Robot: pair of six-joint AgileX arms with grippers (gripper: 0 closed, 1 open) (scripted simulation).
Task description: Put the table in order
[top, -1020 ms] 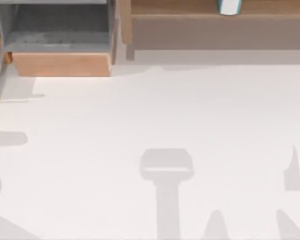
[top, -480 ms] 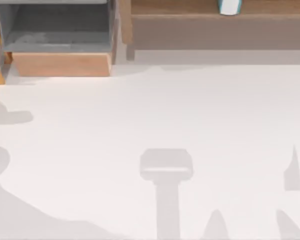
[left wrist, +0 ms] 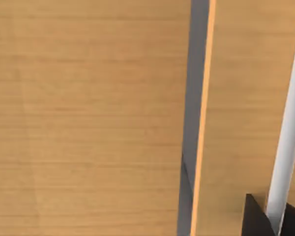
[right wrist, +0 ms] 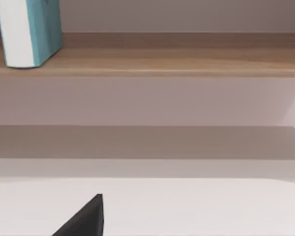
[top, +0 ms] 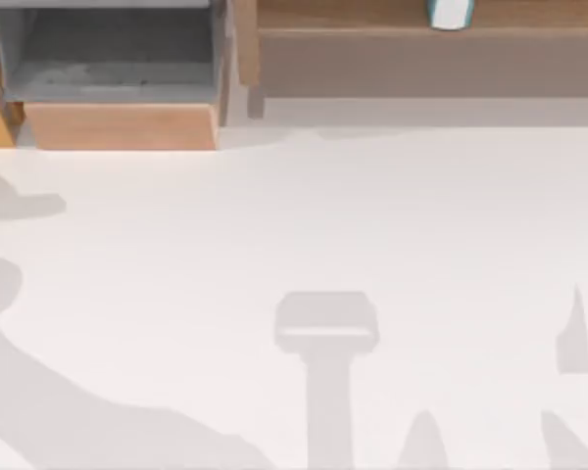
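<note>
Desk spans the top frame, box upper left, shelf upper right. Right wrist view reveals a teal book standing on that shelf. Either hand's grip: cannot tell.

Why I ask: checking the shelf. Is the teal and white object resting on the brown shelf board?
Touching. In the right wrist view the teal and white object stands upright with its base on the shelf; no gap shows beneath it.
</note>
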